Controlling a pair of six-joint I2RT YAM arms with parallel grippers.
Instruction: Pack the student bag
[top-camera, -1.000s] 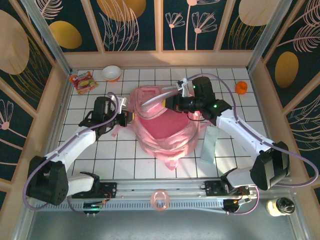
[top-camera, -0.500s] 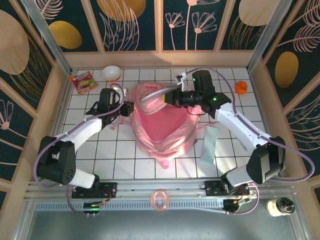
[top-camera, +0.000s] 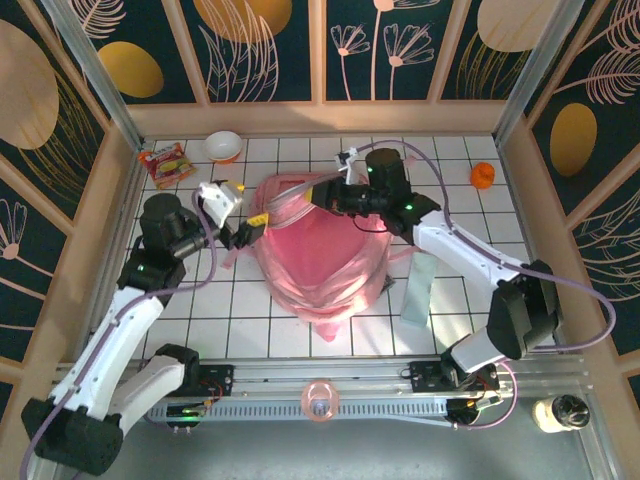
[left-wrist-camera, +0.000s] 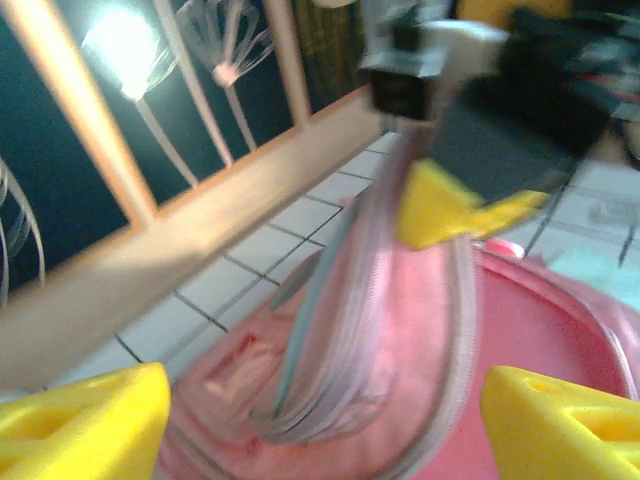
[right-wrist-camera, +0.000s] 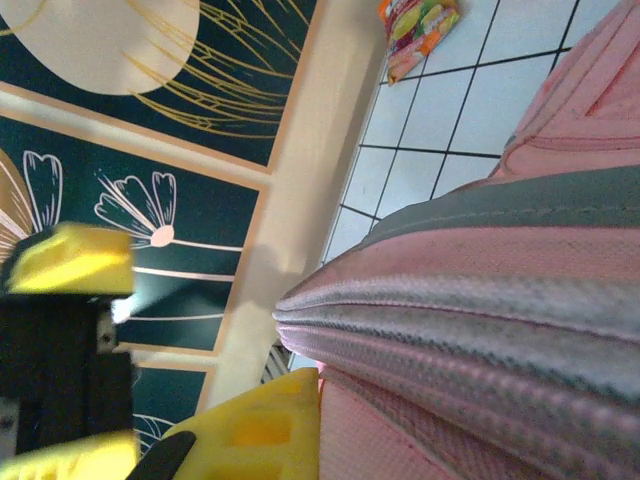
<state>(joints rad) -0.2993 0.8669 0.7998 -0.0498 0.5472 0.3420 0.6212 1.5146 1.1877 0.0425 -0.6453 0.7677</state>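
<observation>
The student bag, a big soft pink backpack, lies in the middle of the tiled table with its top pulled open. My right gripper is shut on the bag's upper rim at the far side and holds it lifted. In the right wrist view its yellow finger presses against the ribbed pink fabric. My left gripper hangs open just off the bag's left edge, nothing between its yellow fingertips. In the left wrist view the bag's open mouth lies ahead.
A snack packet and a white bowl lie at the back left. An orange thing sits at the back right. A pale green flat item lies right of the bag. A pink ring rests on the front rail.
My left gripper has let go of the bag's left edge, opened, and risen. My right gripper has shifted left along the back with the rim still in it.
</observation>
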